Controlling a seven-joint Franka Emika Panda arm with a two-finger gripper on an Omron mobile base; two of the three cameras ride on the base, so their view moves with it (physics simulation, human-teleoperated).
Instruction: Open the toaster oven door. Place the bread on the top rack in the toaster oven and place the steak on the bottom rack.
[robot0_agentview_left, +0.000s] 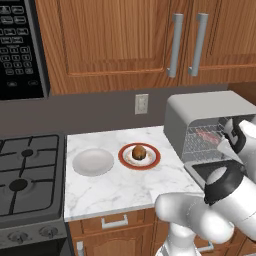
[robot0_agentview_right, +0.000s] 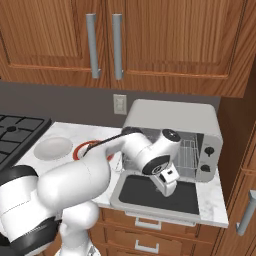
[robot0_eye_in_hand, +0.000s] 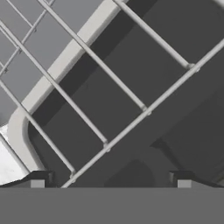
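Note:
The light grey toaster oven (robot0_agentview_left: 200, 107) stands at the counter's right end. Its door (robot0_agentview_right: 150, 195) lies dropped flat, dark glass up. Inside, a pink-red steak (robot0_agentview_left: 207, 135) lies on a wire rack (robot0_agentview_right: 187, 152); I cannot tell which rack. The brown bread (robot0_agentview_left: 139, 152) sits on a red-rimmed plate (robot0_agentview_left: 152, 162) left of the oven. My gripper (robot0_agentview_right: 167, 190) hangs just above the door, at the oven's mouth. In the hand view my gripper (robot0_eye_in_hand: 110, 181) is open with nothing between its fingertips (robot0_eye_in_hand: 37, 179), close over rack wires and dark glass.
A white bowl (robot0_agentview_left: 92, 162) stands left of the plate on the marble counter (robot0_agentview_left: 115, 192). A gas stove (robot0_agentview_left: 27, 170) is further left, with a black microwave (robot0_agentview_left: 20, 45) above it. Wooden cabinets (robot0_agentview_right: 115, 40) hang overhead, and a wooden side wall (robot0_agentview_right: 237, 140) closes the right.

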